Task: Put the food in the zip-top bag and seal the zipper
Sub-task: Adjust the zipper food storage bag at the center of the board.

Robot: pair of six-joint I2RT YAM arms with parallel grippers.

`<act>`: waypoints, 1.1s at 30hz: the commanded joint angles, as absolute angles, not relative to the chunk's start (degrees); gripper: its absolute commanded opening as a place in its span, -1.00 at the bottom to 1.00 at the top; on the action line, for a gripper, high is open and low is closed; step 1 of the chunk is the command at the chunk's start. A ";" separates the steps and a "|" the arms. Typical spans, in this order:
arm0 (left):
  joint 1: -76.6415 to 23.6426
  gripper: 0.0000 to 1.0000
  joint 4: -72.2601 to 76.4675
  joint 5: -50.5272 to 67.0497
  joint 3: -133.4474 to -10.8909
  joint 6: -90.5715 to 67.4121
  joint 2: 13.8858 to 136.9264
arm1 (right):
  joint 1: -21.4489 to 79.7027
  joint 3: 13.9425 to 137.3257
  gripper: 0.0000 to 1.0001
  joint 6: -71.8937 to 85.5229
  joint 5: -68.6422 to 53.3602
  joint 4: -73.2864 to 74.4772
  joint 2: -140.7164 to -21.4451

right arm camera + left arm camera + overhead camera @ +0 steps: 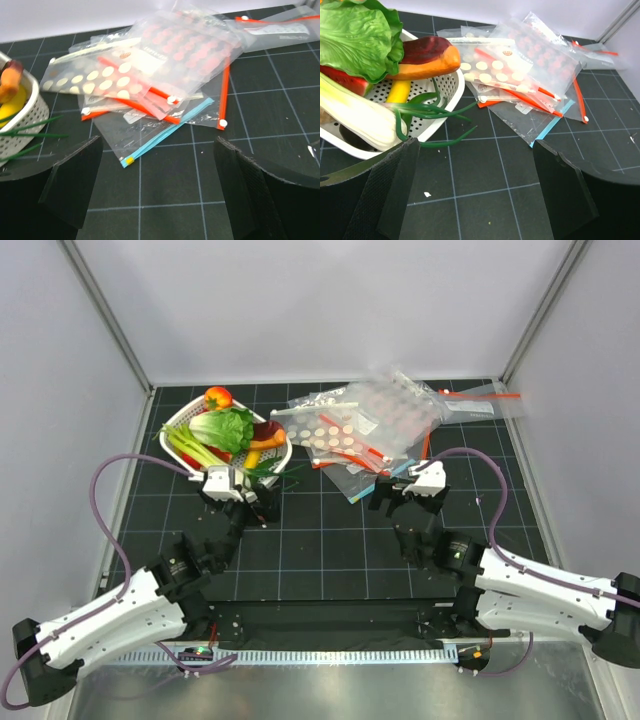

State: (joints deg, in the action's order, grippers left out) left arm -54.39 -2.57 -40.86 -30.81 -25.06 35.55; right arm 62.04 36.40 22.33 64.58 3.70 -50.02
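No writing could be read anywhere. A white label (149,56) on a bag in the heap (165,85) just right of the basket (30,125) carried fine print, too blurred to make out. A pale printed strip (280,29) on the bag farthest from the basket was equally illegible.

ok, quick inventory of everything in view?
basket: one, white, rear left of the mat.
lettuce head: one, green, in the basket.
orange-red piece: one, at the basket's far end.
green onions: bunch, green-white, in the basket, tips over its rim.
orange-and-maroon piece: one, beside the lettuce.
polka-dot bag: one, clear with white dots, atop the bag pile.
other bags: several, clear, red-orange strips, one blue, same pile.
left end effector: one, black, open, by the basket.
right end effector: one, black, open, by the pile.
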 commanded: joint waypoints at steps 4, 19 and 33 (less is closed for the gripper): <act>-54.58 1.00 -1.49 -41.40 -33.75 -24.61 36.04 | 58.81 40.14 0.94 19.07 49.40 4.47 -54.03; -54.58 1.00 -1.93 -40.96 -33.66 -24.70 34.28 | 28.04 61.23 0.64 29.79 4.57 -4.21 -89.63; -54.58 0.99 -2.29 -41.40 -33.49 -25.40 34.63 | 21.80 85.15 0.40 30.24 4.14 -2.99 -116.62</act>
State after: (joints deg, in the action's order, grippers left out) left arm -54.41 -3.49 -40.77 -31.59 -25.04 34.74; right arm 22.98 80.73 29.80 5.93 -1.76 -114.13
